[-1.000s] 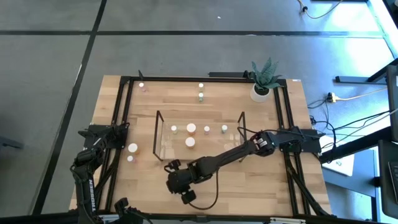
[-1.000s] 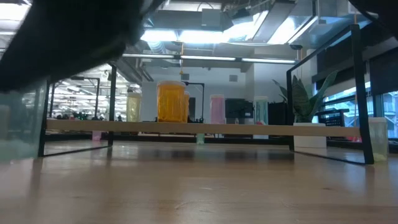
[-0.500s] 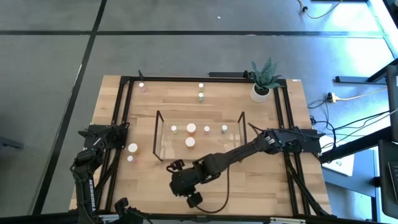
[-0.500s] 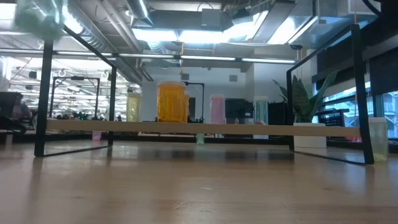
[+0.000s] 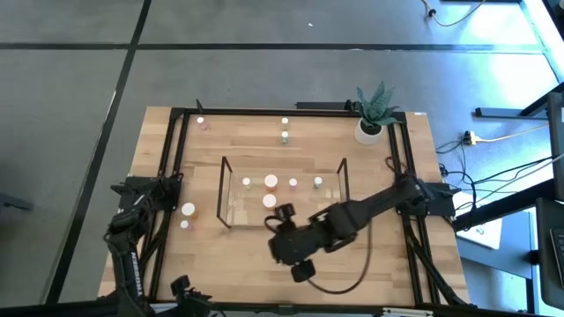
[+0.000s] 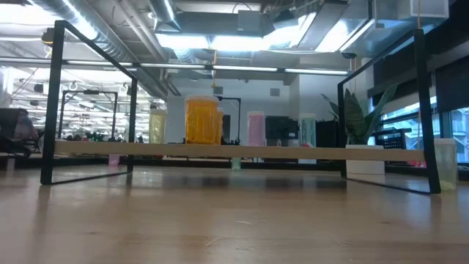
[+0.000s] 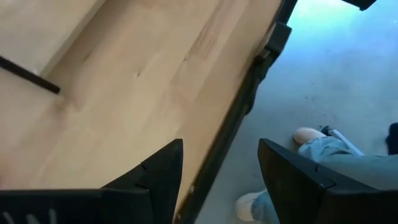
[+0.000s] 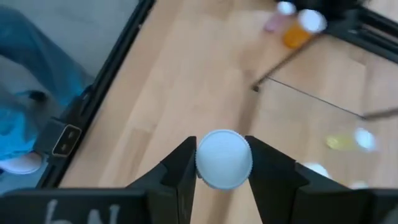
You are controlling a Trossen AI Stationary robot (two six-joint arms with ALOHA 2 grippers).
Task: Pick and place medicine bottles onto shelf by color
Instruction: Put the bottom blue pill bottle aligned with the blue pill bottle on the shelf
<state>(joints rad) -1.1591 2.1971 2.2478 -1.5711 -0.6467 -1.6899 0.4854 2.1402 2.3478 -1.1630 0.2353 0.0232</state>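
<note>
We record a pale wood desk [image 5: 370, 264] with a black metal frame [image 5: 176, 158] around it, standing on a grey floor crossed by dark lines; the low view looks level across the wood into a large room with ceiling lights. At the near edge the right hand [image 8: 222, 163] is clamped on a white-capped bottle [image 8: 224, 158], a finger on each side of the cap; the cap faces the wrist camera, so we look along the bottle's long axis. In the high view this hand [image 5: 284, 236] sits just in front of the shelf [image 5: 225, 189]. The left hand [image 7: 217, 168] waits at the desk's near edge, left of the middle, with its fingers standing apart and nothing between them; a person's trouser leg and shoe [image 7: 311, 174] show past the edge. The clear shelf holds bottles standing upright: an orange one [image 6: 202, 119], a yellowish one [image 6: 157, 126], a pink one [image 6: 256, 128] and a greenish one [image 6: 307, 129]. Left of the shelf stand an orange bottle [image 5: 189, 210] and a small pink one [image 5: 184, 225]. Farther back stand two small bottles [image 5: 285, 130], a pink bottle [image 5: 202, 121] and a potted plant [image 5: 374, 113].
</note>
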